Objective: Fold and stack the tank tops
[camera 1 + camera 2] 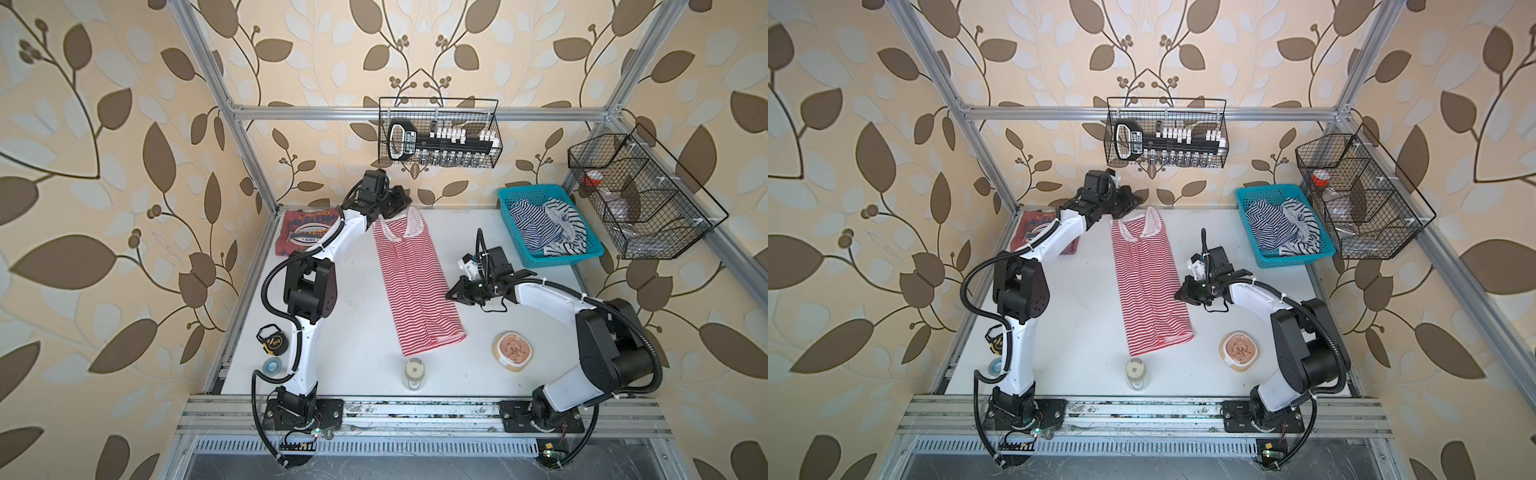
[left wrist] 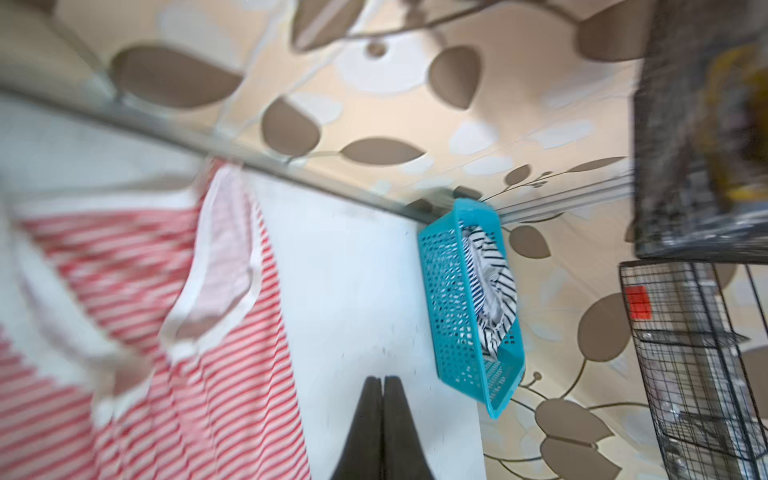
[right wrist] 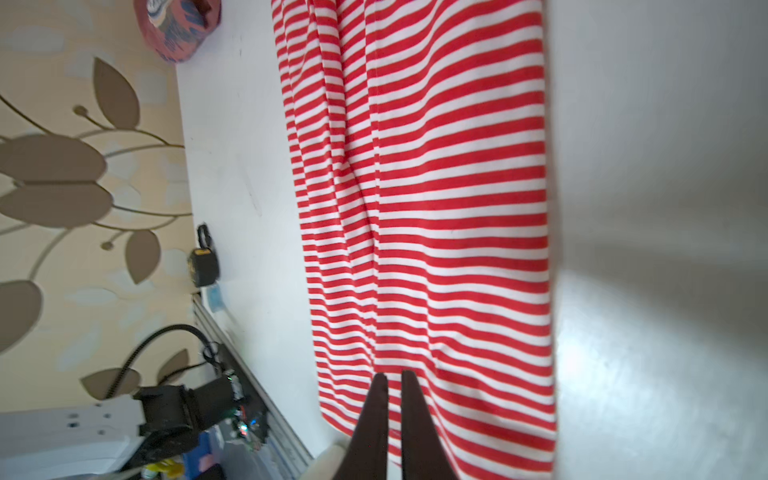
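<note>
– How does the striped top [image 1: 417, 286] lie?
– Mid-frame, lengthwise: straps [image 1: 401, 226] upper centre, hem [image 1: 436, 341] lower centre.
– And the arms?
– The left gripper [image 1: 400, 204], pinched together and empty, is by the straps. The right gripper [image 1: 449, 296], likewise closed and empty, is beside its right edge. The red top [image 1: 305, 235] lies upper left.

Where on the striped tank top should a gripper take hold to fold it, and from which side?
Probably the shoulder straps, from above at the far end: the striped tank top lies as a flat long strip, hem nearest.
</note>
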### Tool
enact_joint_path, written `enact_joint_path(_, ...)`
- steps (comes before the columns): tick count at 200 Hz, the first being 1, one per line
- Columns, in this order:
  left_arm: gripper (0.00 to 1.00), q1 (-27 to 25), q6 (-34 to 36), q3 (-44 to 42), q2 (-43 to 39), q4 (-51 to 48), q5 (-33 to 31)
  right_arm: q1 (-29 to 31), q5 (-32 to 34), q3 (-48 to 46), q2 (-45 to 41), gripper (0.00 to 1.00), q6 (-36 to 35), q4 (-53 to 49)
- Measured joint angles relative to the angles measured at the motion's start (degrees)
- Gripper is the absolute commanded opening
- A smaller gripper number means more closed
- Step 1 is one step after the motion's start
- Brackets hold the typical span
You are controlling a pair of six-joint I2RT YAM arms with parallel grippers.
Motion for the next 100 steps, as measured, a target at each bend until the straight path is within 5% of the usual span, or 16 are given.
enact_joint_path(46, 0.0, -0.13, 3.45, -23.5, -7.63, -9.88, -2.84, 0.04, 0.63, 1.11, 5.22, 0.0, -5.42, -3.1)
enact_joint_path(100, 0.0, -1.29, 3.72, -31.21, -7.52, -12.35, -2.75, 2.62, 1.73, -0.26, 6.49, 0.0, -6.86, -3.32)
